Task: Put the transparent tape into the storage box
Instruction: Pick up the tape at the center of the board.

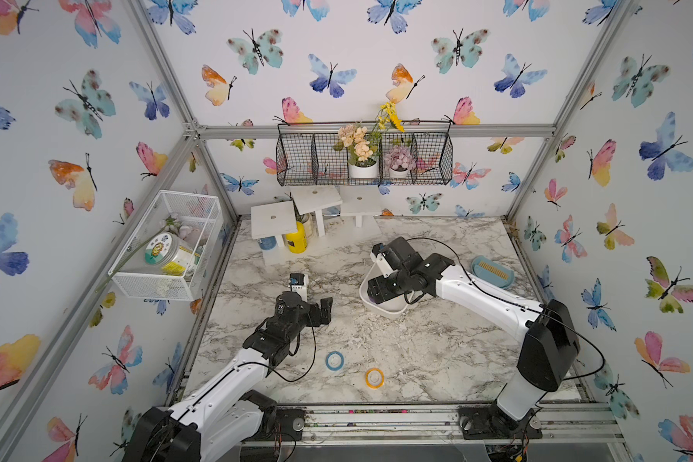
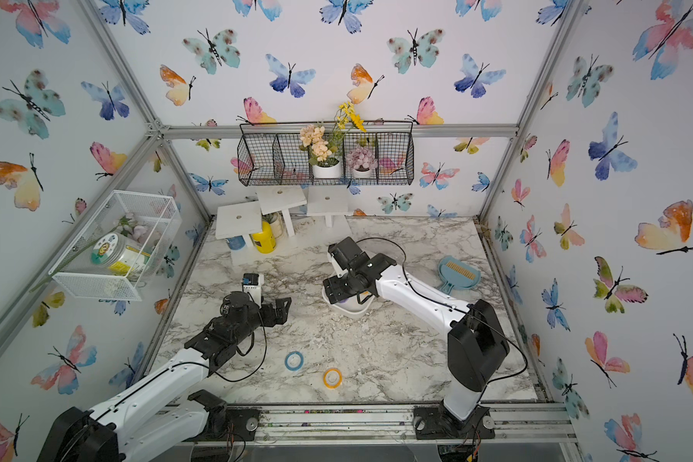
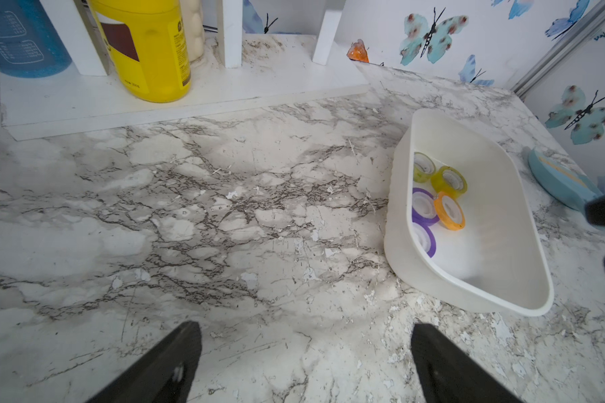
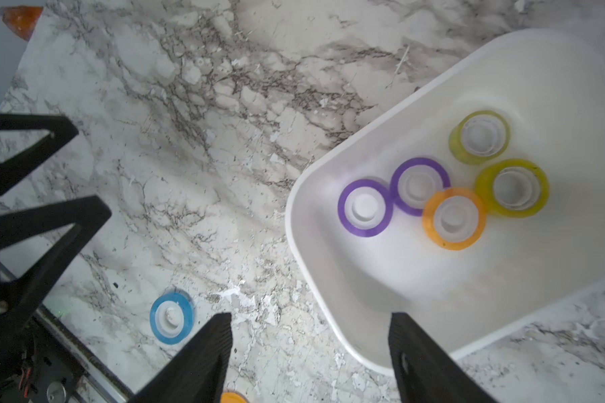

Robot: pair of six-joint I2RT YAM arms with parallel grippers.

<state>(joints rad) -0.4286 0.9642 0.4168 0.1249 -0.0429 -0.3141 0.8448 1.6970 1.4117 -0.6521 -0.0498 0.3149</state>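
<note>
Marble tabletop (image 1: 417, 352): blue tape roll (image 1: 329, 359) lower centre, nearer the wide, empty left gripper (image 3: 306, 327) than the part-open, empty right gripper (image 4: 310, 316).

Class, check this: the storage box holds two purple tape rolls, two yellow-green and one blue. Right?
No: the fifth in the storage box is an orange roll, not blue; the right wrist view shows it. The blue roll lies outside it.
</note>
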